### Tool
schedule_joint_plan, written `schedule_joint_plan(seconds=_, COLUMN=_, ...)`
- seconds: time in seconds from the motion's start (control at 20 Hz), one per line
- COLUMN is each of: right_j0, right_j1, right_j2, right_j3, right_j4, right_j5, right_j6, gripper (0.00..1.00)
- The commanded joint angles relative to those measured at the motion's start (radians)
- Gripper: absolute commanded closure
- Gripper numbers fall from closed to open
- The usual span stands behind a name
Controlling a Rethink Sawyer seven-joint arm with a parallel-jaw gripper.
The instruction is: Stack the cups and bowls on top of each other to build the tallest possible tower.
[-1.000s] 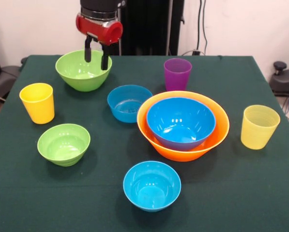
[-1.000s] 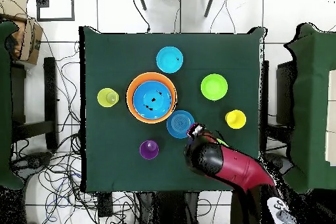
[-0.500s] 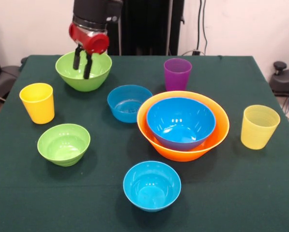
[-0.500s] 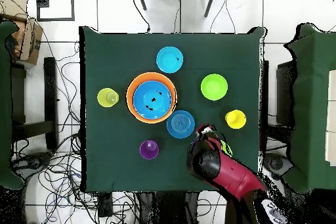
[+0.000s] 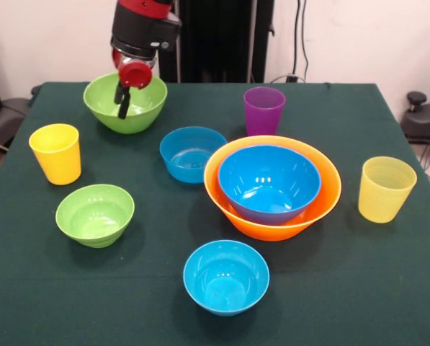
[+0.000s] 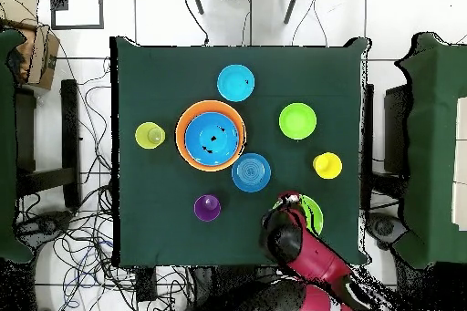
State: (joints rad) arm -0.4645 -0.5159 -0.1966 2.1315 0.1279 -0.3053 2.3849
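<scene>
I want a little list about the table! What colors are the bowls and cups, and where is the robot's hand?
tower so far: large blue bowl nested in orange bowl
loose bowls: medium green bowl, small green bowl, two small blue bowls
cups: yellow cup, purple cup, pale yellow cup, all upright and apart
gripper: reaching into the medium green bowl
jaws: close together; grip unclear
table: dark green cloth

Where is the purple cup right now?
In the front view the purple cup stands upright toward the table's far side, right of centre, just behind the orange bowl and right of a small blue bowl.
</scene>
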Motion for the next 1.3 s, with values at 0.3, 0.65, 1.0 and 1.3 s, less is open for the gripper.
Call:
schedule_joint_plan(seconds=0.3, right_j0=0.036, right_j1=0.001, right_j2=0.049, right_j3=0.112, right_j4=0.038, right_j5=0.009, right_j6=0.244, gripper=0.0)
schedule_joint_plan(seconds=0.65, right_j0=-0.025, right_j1=0.091, right_j2=0.08, right_j3=0.074, right_j4=-0.043, right_j5=-0.117, right_j6=0.247, gripper=0.0)
schedule_joint_plan(seconds=1.0, right_j0=-0.061, right_j1=0.127, right_j2=0.098, right_j3=0.063, right_j4=-0.09, right_j5=-0.175, right_j6=0.233, gripper=0.0)
schedule_joint_plan(seconds=1.3, right_j0=-0.075, right_j1=0.183, right_j2=0.103, right_j3=0.03, right_j4=-0.112, right_j5=-0.227, right_j6=0.214, gripper=0.0)
